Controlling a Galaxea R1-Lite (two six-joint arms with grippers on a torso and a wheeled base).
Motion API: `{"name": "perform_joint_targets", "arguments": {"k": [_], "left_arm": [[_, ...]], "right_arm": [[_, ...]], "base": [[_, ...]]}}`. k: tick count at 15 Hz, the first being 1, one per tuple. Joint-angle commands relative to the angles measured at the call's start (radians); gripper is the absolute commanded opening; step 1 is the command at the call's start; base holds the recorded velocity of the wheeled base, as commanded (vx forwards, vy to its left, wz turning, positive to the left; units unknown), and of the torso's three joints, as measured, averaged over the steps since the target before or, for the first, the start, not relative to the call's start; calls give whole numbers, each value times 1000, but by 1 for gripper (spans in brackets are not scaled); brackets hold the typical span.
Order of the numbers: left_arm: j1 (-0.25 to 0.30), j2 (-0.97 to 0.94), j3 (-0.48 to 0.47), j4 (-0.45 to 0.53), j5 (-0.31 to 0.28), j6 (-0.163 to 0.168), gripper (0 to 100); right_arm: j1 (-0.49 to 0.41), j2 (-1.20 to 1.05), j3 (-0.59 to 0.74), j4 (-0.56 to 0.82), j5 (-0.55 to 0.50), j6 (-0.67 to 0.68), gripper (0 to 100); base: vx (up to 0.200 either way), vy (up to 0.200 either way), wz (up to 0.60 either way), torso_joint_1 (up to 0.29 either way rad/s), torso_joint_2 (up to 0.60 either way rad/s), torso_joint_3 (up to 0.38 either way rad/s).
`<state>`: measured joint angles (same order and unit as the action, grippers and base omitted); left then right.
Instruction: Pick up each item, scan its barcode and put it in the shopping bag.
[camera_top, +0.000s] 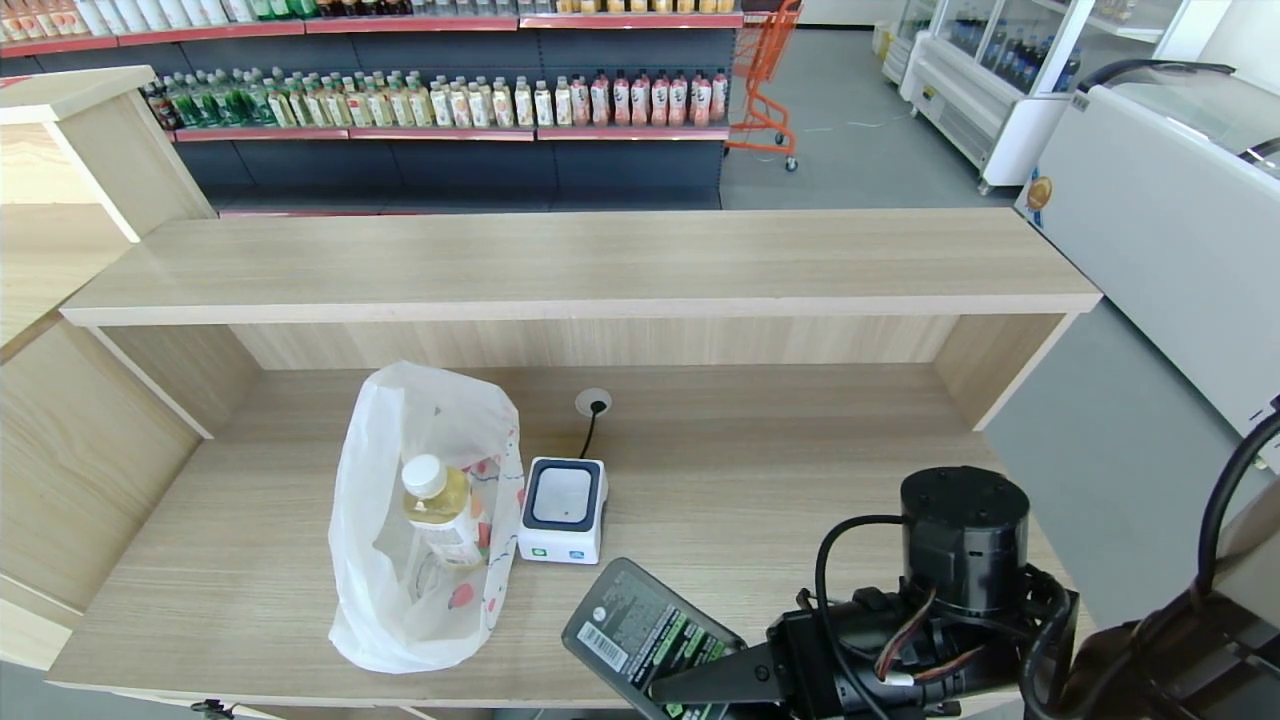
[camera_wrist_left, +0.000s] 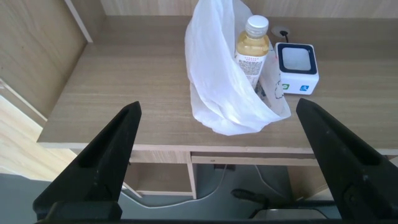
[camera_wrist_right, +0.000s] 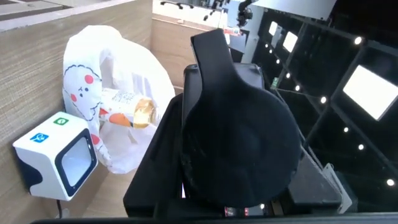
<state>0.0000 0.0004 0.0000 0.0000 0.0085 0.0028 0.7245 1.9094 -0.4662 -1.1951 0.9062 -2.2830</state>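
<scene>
Two grippers logged: my right gripper (camera_top: 705, 685) clamps a dark packet (camera_top: 640, 625), barcode up, near the scanner (camera_top: 563, 508). My left gripper (camera_wrist_left: 219, 109) gapes wide. The shopping bag (camera_top: 360, 560) sits just beside the scanner, bottle (camera_top: 440, 505) inside.

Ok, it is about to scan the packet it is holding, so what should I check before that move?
1. Grip: ok. The right gripper is shut on the dark packet.
2. Barcode found: ok. The white barcode label shows on the packet's upward face.
3. Barcode facing the scanner: not ok. The label faces up, and the packet is beside the scanner, not over its window.
4. Shopping bag ready: ok. Its mouth is open, with a bottle inside.
5. Left gripper clear: ok. It is open, off the counter's near edge.
</scene>
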Motion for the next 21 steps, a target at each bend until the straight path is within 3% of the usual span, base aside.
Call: {"name": "perform_joint_targets", "arguments": {"k": [1, 2, 3, 6, 8, 9, 12, 14, 16, 19, 21], "left_arm": [[0, 0, 0, 0, 1, 0, 100], [0, 0, 0, 0, 1, 0, 100], [0, 0, 0, 0, 1, 0, 100], [0, 0, 0, 0, 1, 0, 100], [0, 0, 0, 0, 1, 0, 100], [0, 0, 0, 0, 1, 0, 100], [0, 0, 0, 0, 1, 0, 100], [0, 0, 0, 0, 1, 0, 100], [0, 0, 0, 0, 1, 0, 100], [0, 0, 0, 0, 1, 0, 100], [0, 0, 0, 0, 1, 0, 100]], "right_arm": [[-37, -271, -5, 115, -115, 226, 0], [-146, -421, 0, 284, -267, 402, 0], [-208, -493, -8, 413, -332, 566, 0], [-384, -573, 49, 459, -343, 909, 0], [-447, -601, 41, 612, -314, 1073, 0], [-479, -599, 14, 681, -319, 1353, 0], [-448, -586, -40, 680, -348, 2002, 0], [-445, -550, -83, 675, -437, 2278, 0], [-447, -498, -160, 677, -455, 2581, 0], [-448, -421, -187, 674, -454, 2769, 0], [-418, -400, -189, 661, -454, 2823, 0]], "base": [[0, 0, 0, 0, 0, 0], [0, 0, 0, 0, 0, 0], [0, 0, 0, 0, 0, 0], [0, 0, 0, 0, 0, 0], [0, 0, 0, 0, 0, 0], [0, 0, 0, 0, 0, 0], [0, 0, 0, 0, 0, 0], [0, 0, 0, 0, 0, 0], [0, 0, 0, 0, 0, 0], [0, 0, 0, 0, 0, 0], [0, 0, 0, 0, 0, 0]]}}
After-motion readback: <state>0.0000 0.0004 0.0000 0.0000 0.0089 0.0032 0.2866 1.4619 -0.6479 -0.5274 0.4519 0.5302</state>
